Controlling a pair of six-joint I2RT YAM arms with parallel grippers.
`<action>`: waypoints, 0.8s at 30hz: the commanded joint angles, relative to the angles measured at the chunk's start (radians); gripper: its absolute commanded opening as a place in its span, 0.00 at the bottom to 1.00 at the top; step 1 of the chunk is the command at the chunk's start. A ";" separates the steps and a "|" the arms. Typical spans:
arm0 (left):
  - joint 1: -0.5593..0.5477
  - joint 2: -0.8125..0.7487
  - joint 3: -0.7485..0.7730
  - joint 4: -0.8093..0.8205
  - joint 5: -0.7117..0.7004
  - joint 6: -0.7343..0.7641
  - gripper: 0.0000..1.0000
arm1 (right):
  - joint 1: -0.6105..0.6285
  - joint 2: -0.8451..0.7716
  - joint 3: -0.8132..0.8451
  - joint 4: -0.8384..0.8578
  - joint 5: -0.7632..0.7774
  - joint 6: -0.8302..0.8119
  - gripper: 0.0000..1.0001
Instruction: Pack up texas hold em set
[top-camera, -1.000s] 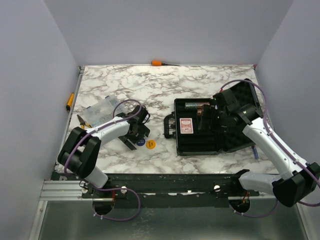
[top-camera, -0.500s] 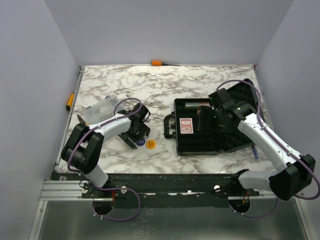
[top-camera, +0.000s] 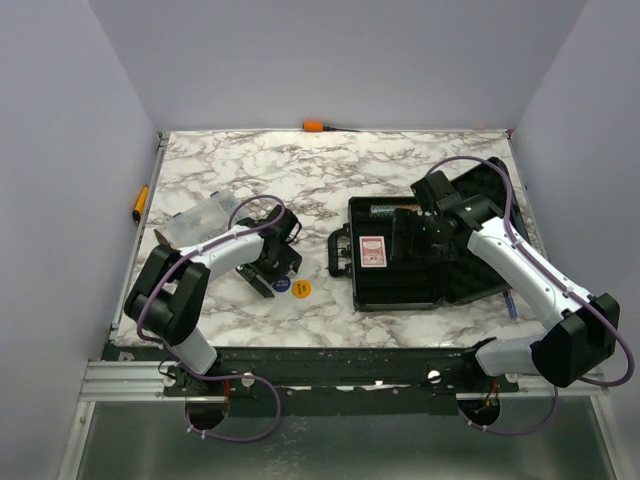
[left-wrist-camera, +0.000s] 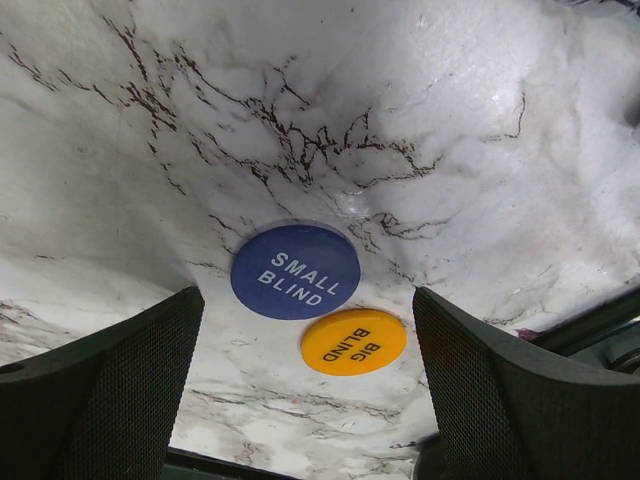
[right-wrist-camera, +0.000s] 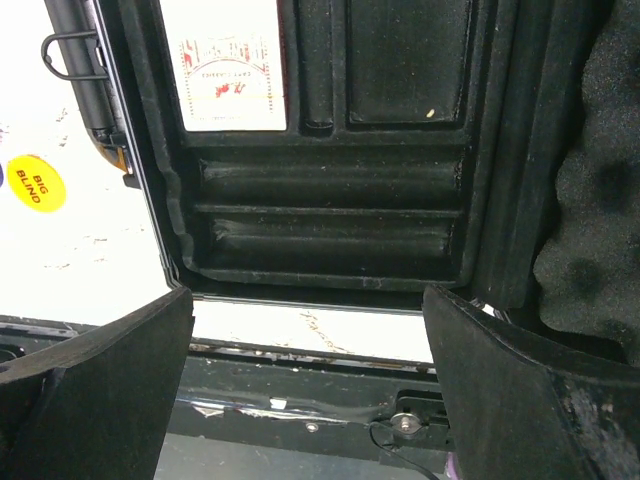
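The left tool (left-wrist-camera: 305, 300), jaws spread wide and holding nothing, hangs over the blue disc (left-wrist-camera: 295, 271) marked SMALL BLIND, left of the black case (top-camera: 400, 290). The orange disc (left-wrist-camera: 353, 341) lies just beside the blue one on the marble surface (left-wrist-camera: 450, 120), nearer the case. The right tool (right-wrist-camera: 305, 300), likewise spread and empty, hangs over the case's open tray, where the red-backed card deck (right-wrist-camera: 230, 65) sits near the handle.

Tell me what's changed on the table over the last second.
The right gripper swung left, farther over the tray of the open black case; its jaws are open and empty. The left gripper stayed where it was, open above the blue disc. The blue disc, orange disc, card deck and case stayed put.
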 joint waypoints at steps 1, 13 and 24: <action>0.000 0.067 -0.016 -0.089 -0.047 0.017 0.85 | 0.004 0.006 0.028 -0.005 -0.028 0.001 0.99; -0.001 0.186 0.077 -0.128 -0.110 0.086 0.72 | 0.005 -0.015 0.031 -0.016 -0.026 0.010 0.99; -0.013 0.186 0.046 -0.113 -0.137 0.075 0.68 | 0.005 -0.073 -0.005 -0.023 -0.006 0.020 0.99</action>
